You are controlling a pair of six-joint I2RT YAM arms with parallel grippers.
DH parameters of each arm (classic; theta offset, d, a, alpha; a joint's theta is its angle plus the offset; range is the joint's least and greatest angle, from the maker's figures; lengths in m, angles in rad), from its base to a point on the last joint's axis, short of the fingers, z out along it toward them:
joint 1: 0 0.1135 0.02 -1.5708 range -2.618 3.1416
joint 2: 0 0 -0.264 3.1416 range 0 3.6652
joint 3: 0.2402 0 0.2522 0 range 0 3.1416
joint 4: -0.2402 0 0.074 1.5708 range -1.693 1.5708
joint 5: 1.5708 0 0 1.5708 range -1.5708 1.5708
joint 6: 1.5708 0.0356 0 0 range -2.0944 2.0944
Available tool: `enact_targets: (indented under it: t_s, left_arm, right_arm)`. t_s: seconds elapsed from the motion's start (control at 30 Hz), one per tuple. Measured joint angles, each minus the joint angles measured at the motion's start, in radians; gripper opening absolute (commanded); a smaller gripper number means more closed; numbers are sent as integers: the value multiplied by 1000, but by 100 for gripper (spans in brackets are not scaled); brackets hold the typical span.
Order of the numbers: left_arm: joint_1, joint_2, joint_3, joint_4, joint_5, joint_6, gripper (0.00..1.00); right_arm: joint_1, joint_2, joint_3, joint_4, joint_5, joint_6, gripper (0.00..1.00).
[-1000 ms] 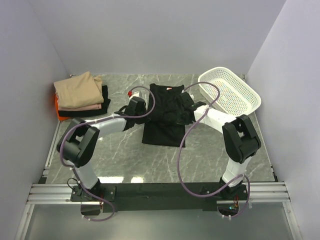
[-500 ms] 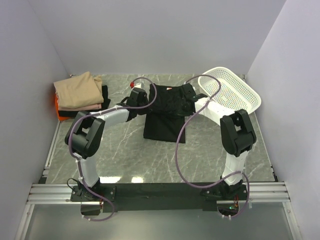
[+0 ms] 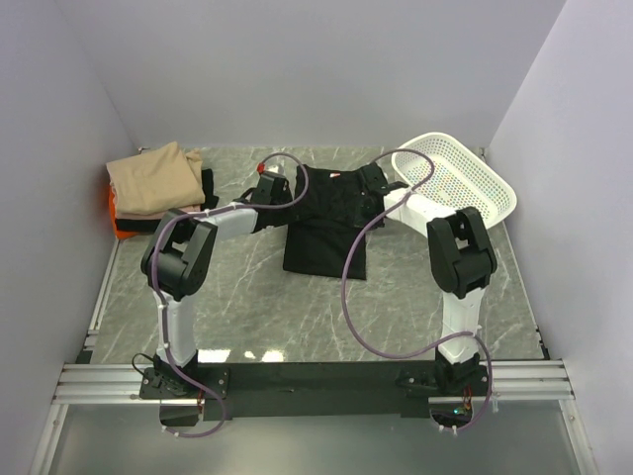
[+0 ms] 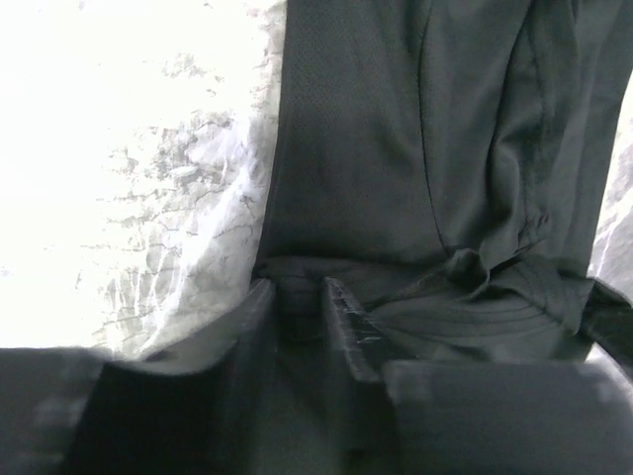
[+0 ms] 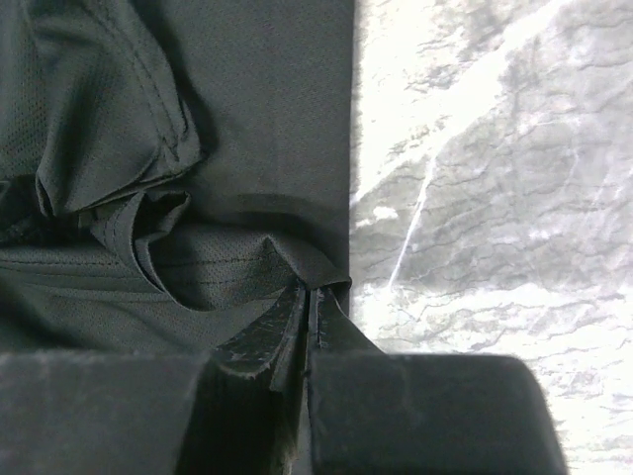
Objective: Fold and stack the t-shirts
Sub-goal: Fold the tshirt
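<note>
A plain black t-shirt (image 3: 324,233) lies partly folded at the middle back of the table. My left gripper (image 3: 280,190) is at its left edge, and in the left wrist view (image 4: 297,297) the fingers are opening at a fold of the black cloth. My right gripper (image 3: 375,184) is at the shirt's right edge, and in the right wrist view (image 5: 311,297) it is shut on a pinched corner of the cloth. A stack of folded t-shirts (image 3: 158,183), tan on top over pale pink, black and orange, sits at the back left.
A white perforated basket (image 3: 460,183) stands at the back right, close to my right arm. Grey walls close in the table on the left, back and right. Bare marble (image 3: 297,317) lies in front of the shirt.
Both grippers have moved toward the back wall, carrying the shirt's side edges with them. The shirt's bunched upper part now lies further back.
</note>
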Motion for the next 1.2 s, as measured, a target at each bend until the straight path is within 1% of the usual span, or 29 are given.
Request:
enact_targets:
  t_s: [0.03, 0.07, 0.1, 0.17, 0.2, 0.23, 0.3, 0.43, 0.57, 0.63, 0.77, 0.97, 1.2]
  left_arm:
    - [0, 0, 1, -3, 0, 0, 51]
    - [0, -2, 2, -3, 0, 3, 58]
    - [0, -5, 2, -8, -1, 0, 67]
    - [0, -23, 0, -17, -10, 0, 74]
    - [-1, -34, -2, -20, -15, -1, 78]
    - [-3, -55, -7, -23, -27, -1, 79]
    - [-11, -117, -38, -24, -56, -2, 81]
    - [-44, -267, -146, -6, -108, -13, 81]
    - [-132, -367, -278, 45, -142, -37, 81]
    - [-181, -373, -313, 46, -150, -41, 81]
    - [-270, -363, -333, 49, -156, -54, 81]
    - [-349, -355, -384, 130, -167, -66, 81]
    - [-408, -309, -454, 269, -203, -78, 80]
  right_arm:
    - [-2, -1, 0, 0, 0, 1, 13]
    - [-4, -5, 0, -2, 0, 2, 23]
    - [-5, -8, 0, -5, 2, 3, 31]
    - [-7, -32, -5, -11, 10, 0, 45]
    - [-8, -50, -9, -18, 16, 0, 48]
    - [-9, -76, -17, -18, 20, -4, 53]
    - [-10, -138, -43, -19, 27, -5, 57]
    - [-5, -266, -99, -9, 22, -6, 58]
    - [10, -315, -143, 11, 0, -7, 58]
    - [26, -309, -164, 24, -15, -6, 58]
    - [54, -297, -200, 26, -60, -5, 57]
    - [75, -290, -221, 61, -133, -3, 57]
    - [76, -233, -197, 74, -160, -6, 57]
